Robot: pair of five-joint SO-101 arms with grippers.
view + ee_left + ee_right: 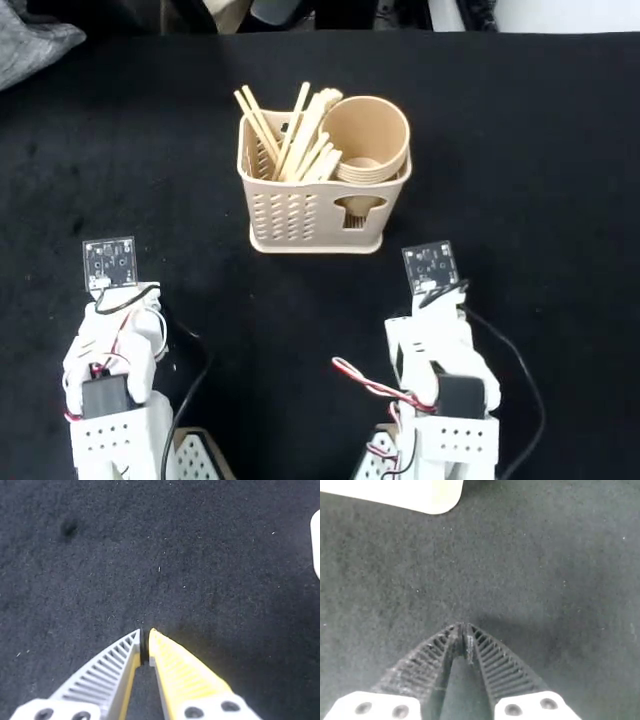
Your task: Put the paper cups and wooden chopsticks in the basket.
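Beige slotted basket (300,215) mid-table (520,180), tan cups (368,140) stacked in its right part, pale chopsticks (295,130) leaning upright in its left part, my left claw (145,636) closed, empty, over black cloth, my right claw (464,630) closed, empty, near basket.

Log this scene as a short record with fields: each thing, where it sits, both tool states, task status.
basket: upright on the black table, beyond both arms
wooden chopsticks: bundle leaning in the basket's left part, as seen in the high view
paper cups: stacked and tilted, in the basket's right part
left tool: shut, empty, over bare table
right tool: shut, empty, over bare table
task status: cups and chopsticks are in the basket
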